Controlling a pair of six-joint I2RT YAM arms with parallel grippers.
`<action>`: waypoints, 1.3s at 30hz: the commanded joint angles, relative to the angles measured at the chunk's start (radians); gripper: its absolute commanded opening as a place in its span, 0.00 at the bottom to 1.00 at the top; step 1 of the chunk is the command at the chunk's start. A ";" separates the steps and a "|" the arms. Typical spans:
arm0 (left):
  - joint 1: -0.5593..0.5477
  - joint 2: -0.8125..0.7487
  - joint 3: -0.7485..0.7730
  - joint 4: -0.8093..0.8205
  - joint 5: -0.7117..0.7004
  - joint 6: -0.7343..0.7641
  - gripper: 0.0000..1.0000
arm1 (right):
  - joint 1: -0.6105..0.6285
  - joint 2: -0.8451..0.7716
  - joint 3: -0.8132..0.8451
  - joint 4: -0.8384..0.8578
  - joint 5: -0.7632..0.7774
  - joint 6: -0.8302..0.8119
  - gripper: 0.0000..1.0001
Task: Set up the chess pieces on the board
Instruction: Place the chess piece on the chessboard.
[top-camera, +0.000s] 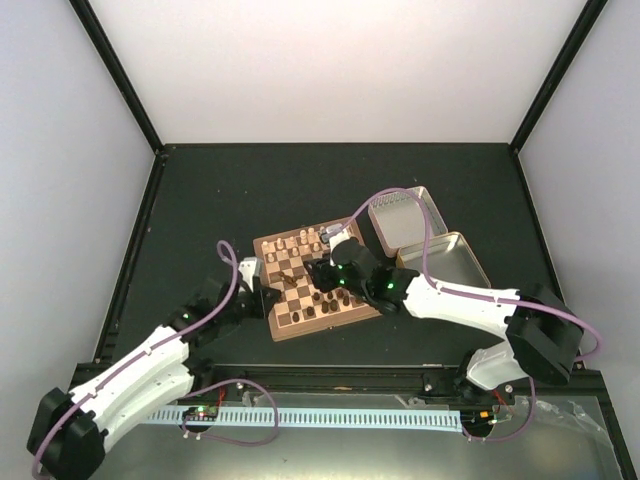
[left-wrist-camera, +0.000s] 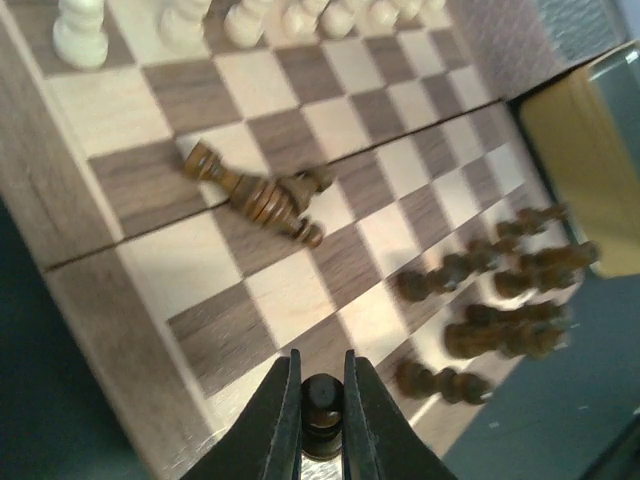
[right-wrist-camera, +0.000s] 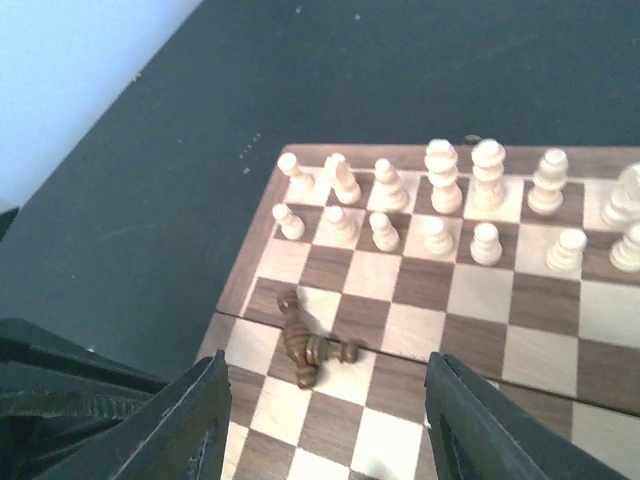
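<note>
Black table (top-camera: 200, 200) is carrying the chequered wooden board (top-camera: 300, 330). Left wrist: left jaws are clamping a tiny dark brown chess piece (left-wrist-camera: 321, 405) at the board's edge; probably light and slick, best pinched below its head. Right wrist: right jaws are gaping above the board.

Overhead view looks evenly lit to us: bright white walls (top-camera: 350, 70), dark table (top-camera: 200, 200), no hard shadows. Left wrist shot is soft, the dark pieces (left-wrist-camera: 510, 290) on the right smearing into blur. Right wrist view's sharper, though its own fingers (right-wrist-camera: 195, 425) look fuzzy up close.
</note>
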 joint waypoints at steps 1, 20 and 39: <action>-0.123 -0.004 -0.069 0.059 -0.293 0.016 0.01 | 0.000 -0.026 -0.022 -0.038 0.054 0.045 0.54; -0.262 0.020 -0.155 0.226 -0.367 0.051 0.07 | -0.004 -0.022 -0.035 -0.038 0.027 0.040 0.55; -0.287 -0.011 -0.165 0.185 -0.392 0.007 0.36 | -0.006 -0.008 -0.019 -0.057 0.015 0.041 0.55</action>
